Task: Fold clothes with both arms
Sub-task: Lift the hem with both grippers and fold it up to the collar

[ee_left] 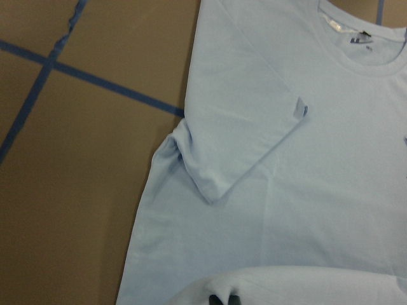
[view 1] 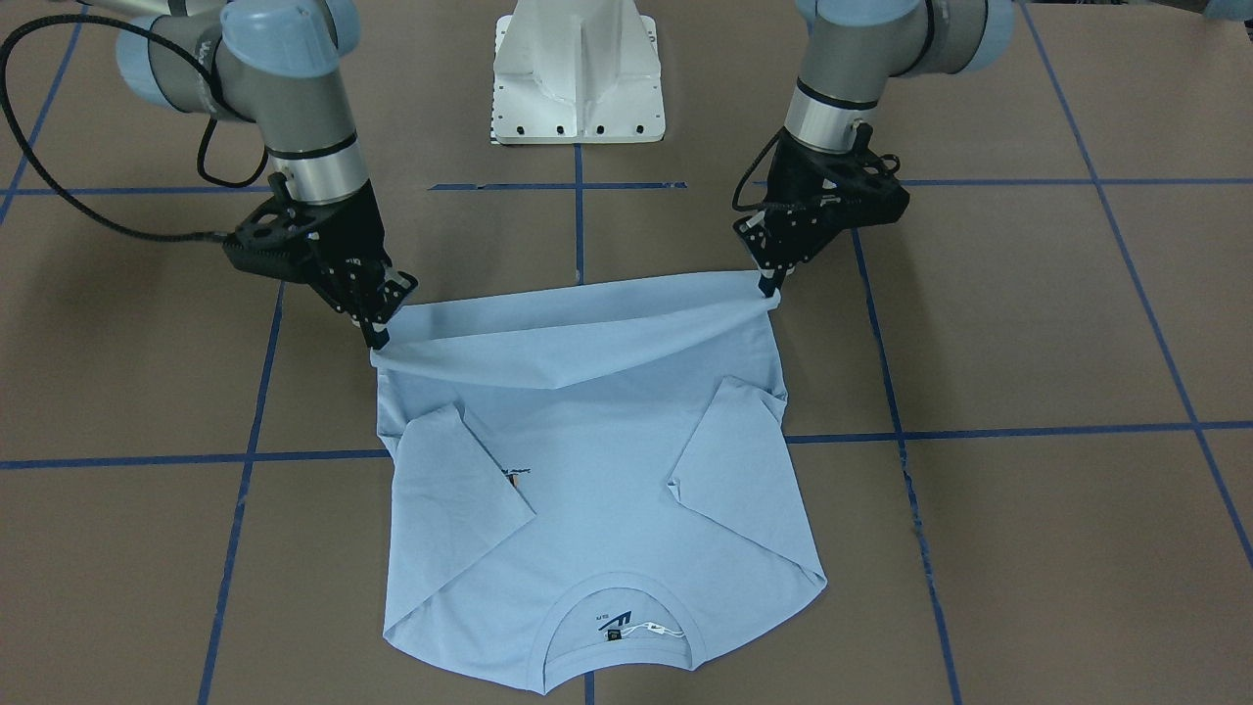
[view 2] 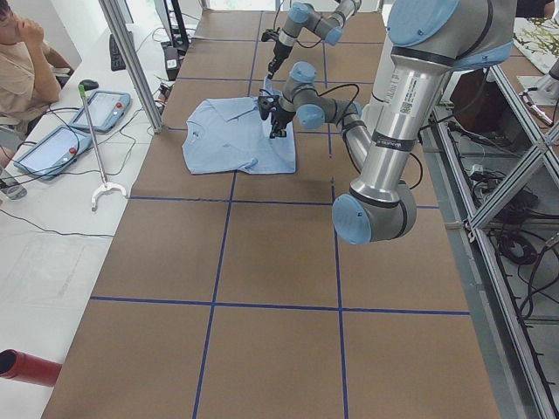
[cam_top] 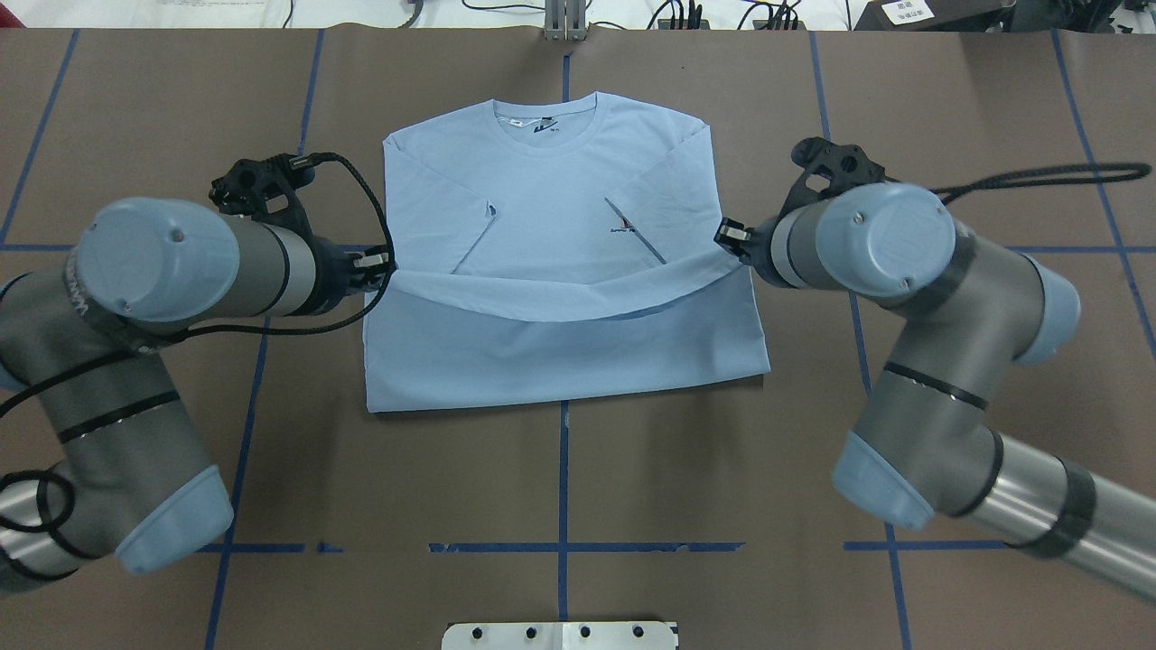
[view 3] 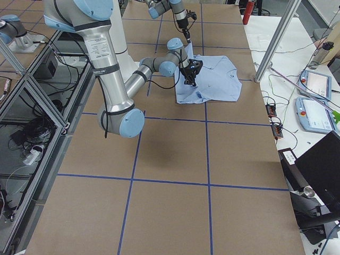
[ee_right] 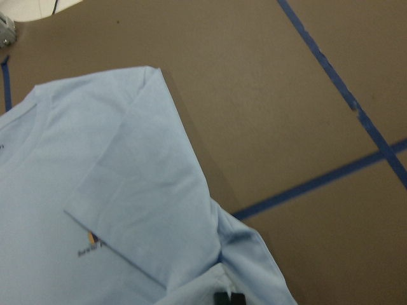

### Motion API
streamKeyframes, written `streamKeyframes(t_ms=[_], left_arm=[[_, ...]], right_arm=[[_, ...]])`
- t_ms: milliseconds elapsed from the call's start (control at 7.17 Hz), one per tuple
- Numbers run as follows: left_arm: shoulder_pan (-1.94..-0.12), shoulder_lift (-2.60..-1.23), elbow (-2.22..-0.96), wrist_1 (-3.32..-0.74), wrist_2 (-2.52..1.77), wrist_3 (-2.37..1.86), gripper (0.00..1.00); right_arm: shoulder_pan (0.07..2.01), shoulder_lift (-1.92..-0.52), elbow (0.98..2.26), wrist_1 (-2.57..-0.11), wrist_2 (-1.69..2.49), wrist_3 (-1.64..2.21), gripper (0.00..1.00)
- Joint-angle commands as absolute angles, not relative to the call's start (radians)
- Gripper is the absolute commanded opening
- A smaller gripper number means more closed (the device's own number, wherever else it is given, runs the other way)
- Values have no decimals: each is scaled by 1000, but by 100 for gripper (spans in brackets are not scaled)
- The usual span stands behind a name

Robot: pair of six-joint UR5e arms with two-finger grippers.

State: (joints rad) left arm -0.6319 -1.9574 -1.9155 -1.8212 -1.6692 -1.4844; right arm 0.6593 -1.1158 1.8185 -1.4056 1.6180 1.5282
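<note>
Sleeves are already folded in on the T-shirt (view 1: 597,460). Its hem corners are pinched by the left gripper (view 1: 772,286) and right gripper (view 1: 378,338). The hem-to-collar fold is judged half done.

Site: robotics lab, bench cell.

Basis:
- The left arm (cam_top: 153,271) and right arm (cam_top: 903,262), industrial tubular type, share one white pedestal base (view 1: 578,78) on the robot's side of both grippers.
- The table (cam_top: 722,469) under the left gripper (view 1: 773,284) and right gripper (view 1: 377,333) is covered in brown sheet with a blue tape grid (cam_top: 562,451).
- Beyond the grippers, away from the base, stand aluminium frame posts (view 2: 129,61).
- Past the posts is a white side bench (view 2: 44,249) with two tablet-style pendants (view 2: 103,106), a long reach-grabber (view 2: 96,144) and a seated person (view 2: 22,70).
- Behind the base is open framing with cable bundles (view 3: 29,127) at floor level.
</note>
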Motion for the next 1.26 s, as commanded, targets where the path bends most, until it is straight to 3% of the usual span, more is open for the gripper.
streamKeyframes(t_ms=[0,418,1116], left_arm=[[-744,-2018,-1638,-2076,-1669,-1384,0],[-788,-2146,-1371,-2232,-1605,-1385,0],[-787,-2204,-1218,-2341,-1603,-1384,0]], right_arm=[[784,-930,1558,-1407,1695,1447,0],[810,-764,1260,-1308,1689,1422,0],[825,-689,1083,-1243,1690,1422,0]])
